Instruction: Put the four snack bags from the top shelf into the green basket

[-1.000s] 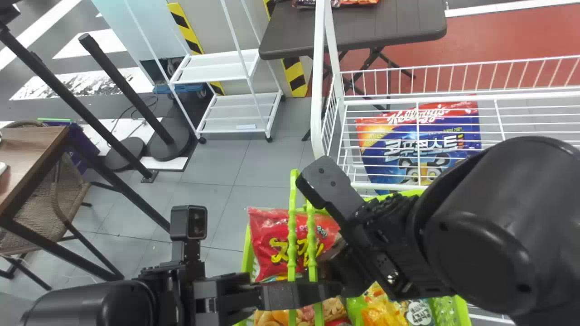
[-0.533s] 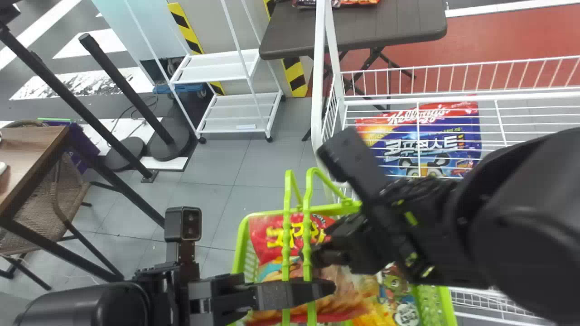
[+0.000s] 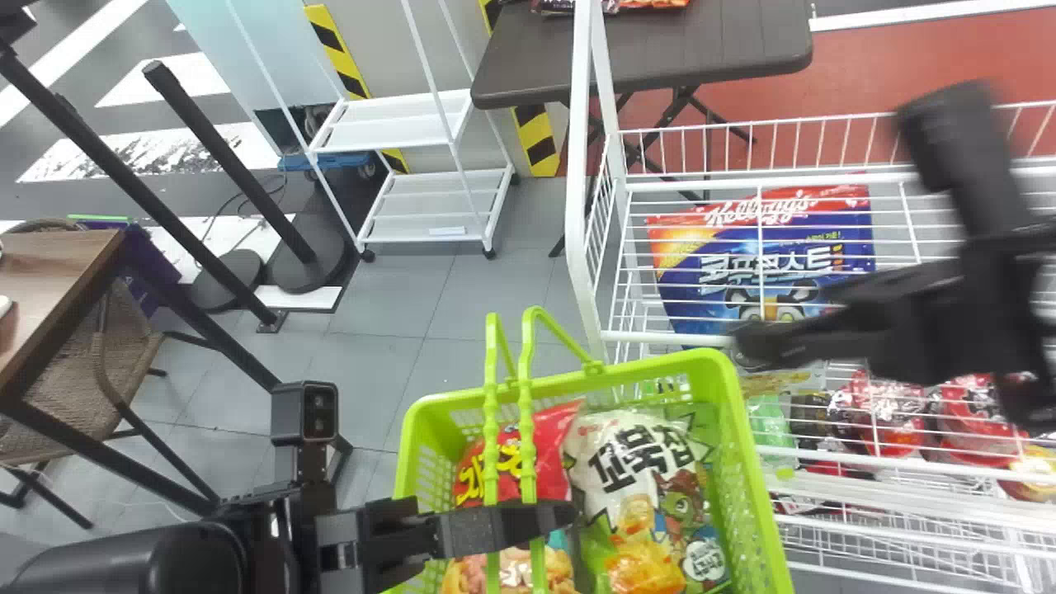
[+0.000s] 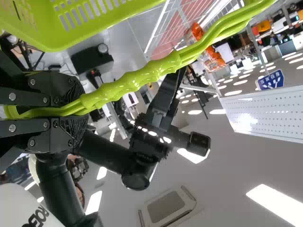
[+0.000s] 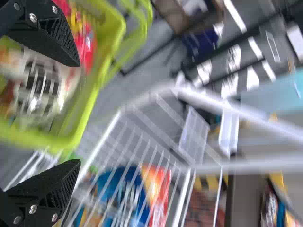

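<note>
My right pincer (image 3: 755,342), over the white wire rack (image 3: 652,337) and just right of the basket: released, nothing grasped. The right wrist view gives its two fingers (image 5: 45,194) spread well apart, with part of the basket and the rack beyond the gap.

My left pincer (image 3: 569,513), at the near left part of the green basket (image 3: 718,367): clenched on the basket's two green handles (image 4: 137,78), which stand raised and side by side. In the left wrist view they run out from between the fingers.

Contents of the basket, seen in the head view: a red bag (image 3: 554,429) with yellow lettering, on the left, partly behind the handles; a white-and-green bag (image 3: 631,445), printed in black, on the right, beside the red one; a bag picturing golden snack pieces (image 3: 557,569), nearest me, partly covered by the handles.

Right of the basket, the rack. Through its wires: a large blue-and-red bag (image 3: 767,264) toward the far side; nearer, red packages (image 3: 887,417). Which level these occupy, I cannot tell.

Background: a dark worktop (image 3: 660,54) beyond the rack, bearing packets (image 3: 652,3) at its far side; a white shelf cart (image 3: 396,132) farther left; a wooden table (image 3: 58,272) at the left edge.
</note>
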Available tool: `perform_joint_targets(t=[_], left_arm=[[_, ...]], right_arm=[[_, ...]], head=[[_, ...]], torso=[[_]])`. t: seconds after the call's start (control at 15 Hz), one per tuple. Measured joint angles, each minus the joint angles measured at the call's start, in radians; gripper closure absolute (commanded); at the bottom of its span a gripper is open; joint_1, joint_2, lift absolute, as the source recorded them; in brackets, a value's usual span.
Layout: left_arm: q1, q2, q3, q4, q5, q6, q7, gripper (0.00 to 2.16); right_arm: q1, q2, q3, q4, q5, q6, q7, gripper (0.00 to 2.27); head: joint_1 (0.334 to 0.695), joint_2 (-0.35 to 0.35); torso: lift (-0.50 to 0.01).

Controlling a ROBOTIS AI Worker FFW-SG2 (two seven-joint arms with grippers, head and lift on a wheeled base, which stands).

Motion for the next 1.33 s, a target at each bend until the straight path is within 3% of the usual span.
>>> perform_joint_targets(t=[0.13, 0.2, 0.47, 0.73, 1.33], left_arm=[[0.0, 0.003, 0.003, 0.012, 0.001, -0.004, 0.0, 2.15], [-0.001, 0.004, 0.002, 0.015, 0.0, -0.006, 0.0, 2.15], [-0.004, 0.006, -0.003, 0.026, -0.002, -0.01, 0.0, 2.15], [-0.003, 0.009, -0.003, 0.041, -0.002, -0.01, 0.0, 2.15], [-0.003, 0.014, 0.003, 0.071, 0.0, -0.017, 0.0, 2.15]], right_arm=[[0.031, -0.038, -0.111, 0.042, 0.076, 0.0, 0.004, 0.09], [0.04, -0.051, -0.141, 0.072, 0.108, 0.0, 0.013, 0.09], [0.032, -0.08, -0.249, 0.256, 0.184, -0.091, 0.02, 0.1], [-0.044, -0.084, -0.292, 0.42, 0.237, -0.326, 0.021, 0.1], [-0.232, -0.093, -0.284, 0.684, 0.374, -0.507, 0.0, 0.11]], head=[[0.695, 0.149], [0.695, 0.058], [0.695, -0.092], [0.695, -0.148], [0.695, -0.202]], torso=[[0.0], [0.0], [0.0], [0.0], [0.0]])
